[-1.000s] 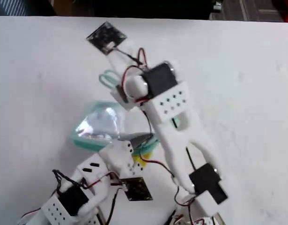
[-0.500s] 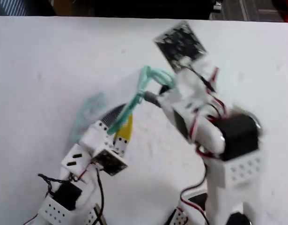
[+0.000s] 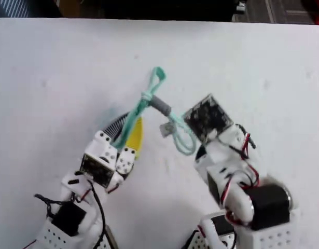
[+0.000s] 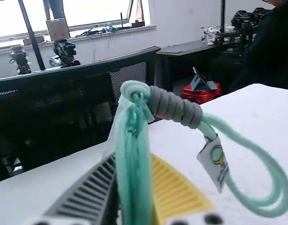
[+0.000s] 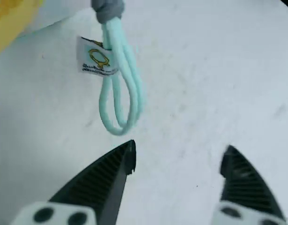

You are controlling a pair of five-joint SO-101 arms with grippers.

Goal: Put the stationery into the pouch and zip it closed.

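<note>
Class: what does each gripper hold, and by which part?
Left gripper clamps the pouch by its teal edge; right gripper holds nothing.

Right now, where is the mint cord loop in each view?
High view: cord loop between the two arms.
Left wrist view: cord loop hanging past the pouch.
Right wrist view: cord loop ahead of the right gripper, jaws open.
Shared landmark: the white tag on the cord.
</note>
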